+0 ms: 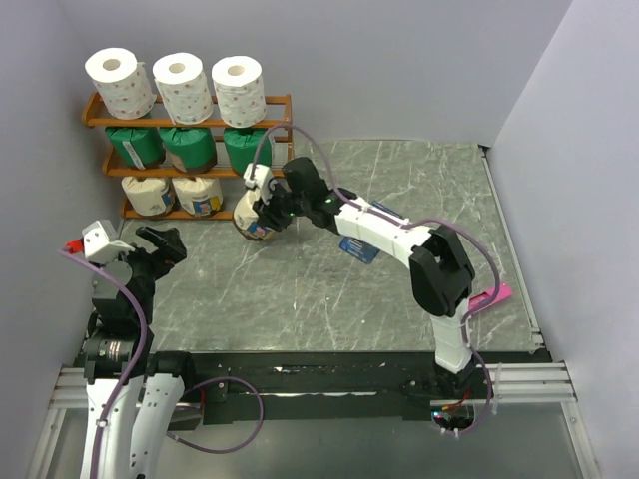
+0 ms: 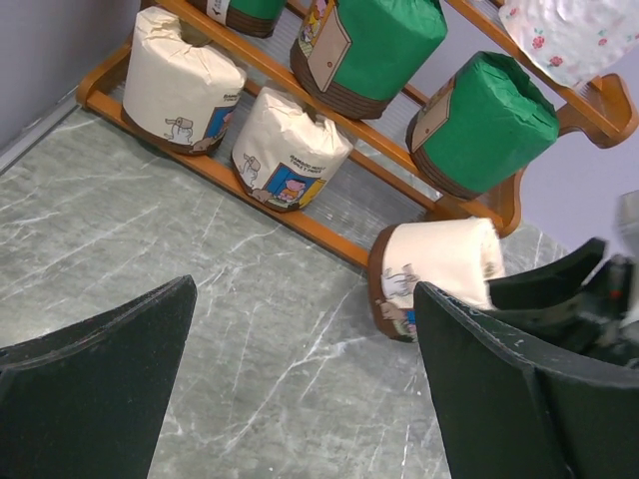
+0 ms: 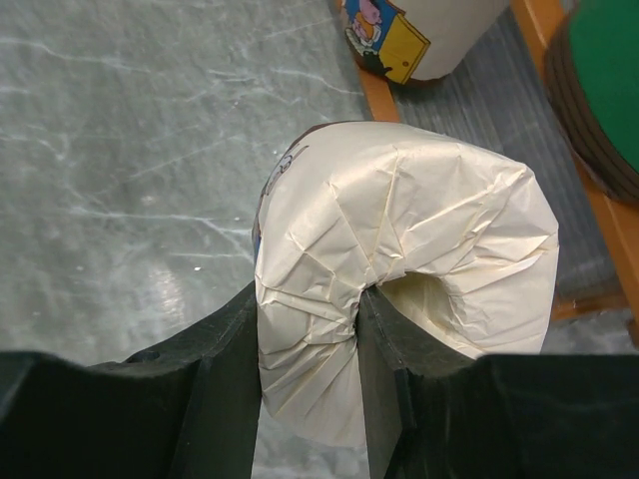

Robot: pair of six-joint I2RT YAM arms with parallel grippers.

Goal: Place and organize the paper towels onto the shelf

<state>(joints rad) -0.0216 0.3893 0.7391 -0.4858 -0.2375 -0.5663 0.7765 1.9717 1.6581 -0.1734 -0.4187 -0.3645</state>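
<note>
The wooden shelf (image 1: 272, 101) stands at the back left. Three bare white rolls (image 1: 182, 85) stand on its top tier, three green-wrapped rolls (image 1: 188, 148) on the middle tier, and two cream-and-brown rolls (image 1: 198, 195) on the bottom tier. My right gripper (image 1: 262, 212) is shut on a third cream-and-brown roll (image 3: 399, 259), one finger inside its core, just in front of the bottom tier's right end (image 3: 547, 20). That roll shows in the left wrist view (image 2: 439, 269) too. My left gripper (image 1: 135, 239) is open and empty, near the table's left front.
A flat dark-blue packet (image 1: 359, 249) lies under the right arm at mid-table. A small pink item (image 1: 495, 296) lies at the right near the right arm's base. Grey walls close the back and both sides.
</note>
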